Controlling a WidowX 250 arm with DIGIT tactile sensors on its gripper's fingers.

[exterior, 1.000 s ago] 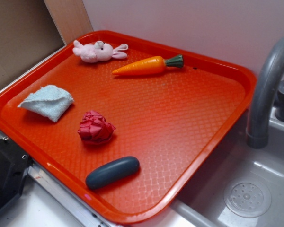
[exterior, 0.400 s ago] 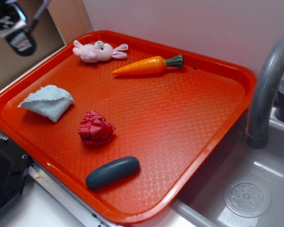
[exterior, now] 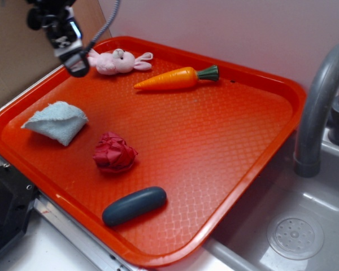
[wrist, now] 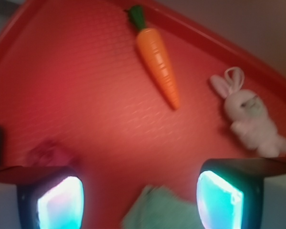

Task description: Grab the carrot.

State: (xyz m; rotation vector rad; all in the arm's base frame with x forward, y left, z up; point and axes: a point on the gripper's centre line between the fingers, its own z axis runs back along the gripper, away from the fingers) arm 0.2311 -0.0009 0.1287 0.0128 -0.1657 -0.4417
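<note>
One risk: the pink bunny (exterior: pixel 117 61) sits just beside the carrot (exterior: pixel 178 78) tip, so drifting wide snags plush. Your gripper (exterior: pixel 74 63) hangs spread wide and empty near the tray (exterior: pixel 237 141) far-left corner; carrot lies along the back rim.

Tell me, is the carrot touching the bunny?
No, the carrot lies apart from the bunny, with bare tray between them.
</note>
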